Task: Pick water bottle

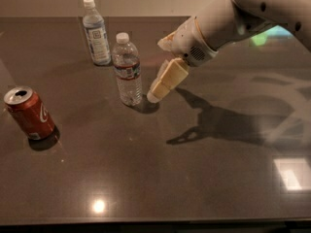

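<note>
Gripper positioned just right of water bottle, not touching.
Bottle is stood upright on counter; gripper is angled toward its upper half, likely for side grasp. Gripper is open and empty.
</note>
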`<action>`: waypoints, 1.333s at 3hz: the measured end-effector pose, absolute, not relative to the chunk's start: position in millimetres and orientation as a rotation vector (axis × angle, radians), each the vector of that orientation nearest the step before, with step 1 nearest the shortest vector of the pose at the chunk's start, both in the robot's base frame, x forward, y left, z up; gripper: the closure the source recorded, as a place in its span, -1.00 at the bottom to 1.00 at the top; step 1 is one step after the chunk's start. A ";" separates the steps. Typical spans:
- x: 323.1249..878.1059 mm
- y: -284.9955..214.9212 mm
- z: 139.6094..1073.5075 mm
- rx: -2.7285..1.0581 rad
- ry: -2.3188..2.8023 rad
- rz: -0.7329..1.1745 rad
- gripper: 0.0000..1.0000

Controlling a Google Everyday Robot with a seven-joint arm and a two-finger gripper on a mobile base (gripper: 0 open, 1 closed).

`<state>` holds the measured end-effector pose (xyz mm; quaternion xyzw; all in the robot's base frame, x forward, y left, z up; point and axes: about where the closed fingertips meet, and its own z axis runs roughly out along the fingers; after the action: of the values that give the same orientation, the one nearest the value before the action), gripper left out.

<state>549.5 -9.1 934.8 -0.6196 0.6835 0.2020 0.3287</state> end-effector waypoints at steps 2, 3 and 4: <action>572.0 46.6 936.1 -1.541 1.672 0.711 -1.00; 576.2 64.3 940.3 -1.523 1.629 0.754 -0.62; 576.9 71.1 944.4 -1.510 1.602 0.772 -0.17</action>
<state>576.9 71.1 944.4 -0.5951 0.6313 0.3043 0.3934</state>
